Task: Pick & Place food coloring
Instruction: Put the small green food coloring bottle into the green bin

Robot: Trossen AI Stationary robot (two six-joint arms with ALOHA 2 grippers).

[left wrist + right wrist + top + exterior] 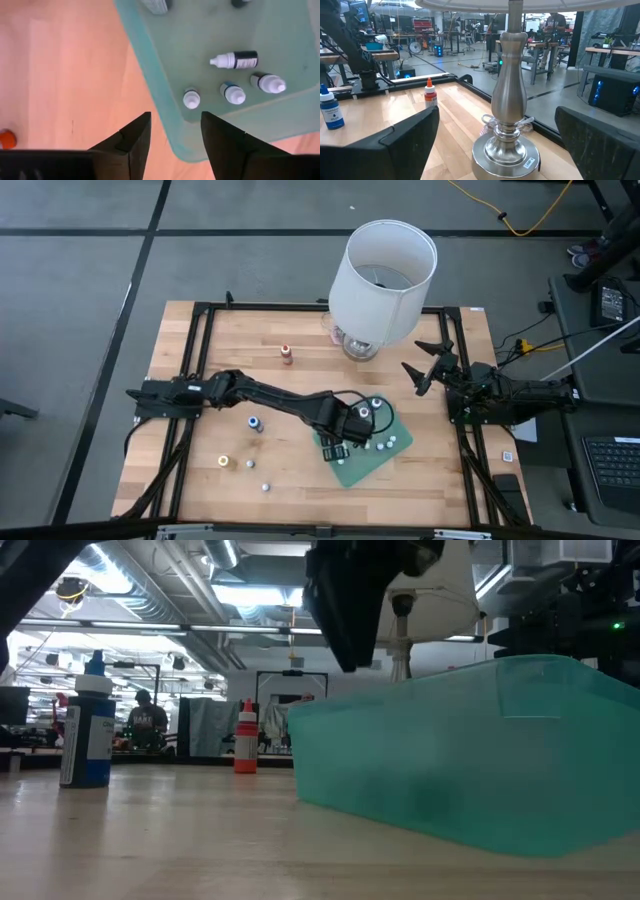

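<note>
Several tiny food coloring bottles are in the shallow green tray (150, 75). Three of them (191, 98) stand upright on their bases and one (235, 60) lies on its side. More bottles stand on the bare wood: red-topped (287, 355), blue-topped (255, 423) and yellow-topped (224, 462). My left gripper (175, 132) hangs over the tray's near-left rim, pointing down. It is open with nothing between its fingers. My right gripper (420, 362) waits at the table's right side, open, facing the lamp.
A lamp with a big white shade (385, 275) and a metal base (507, 150) stands at the far middle of the table. A black frame (200, 310) runs round the wooden top. Two small whitish bottles (266, 487) stand near the front left.
</note>
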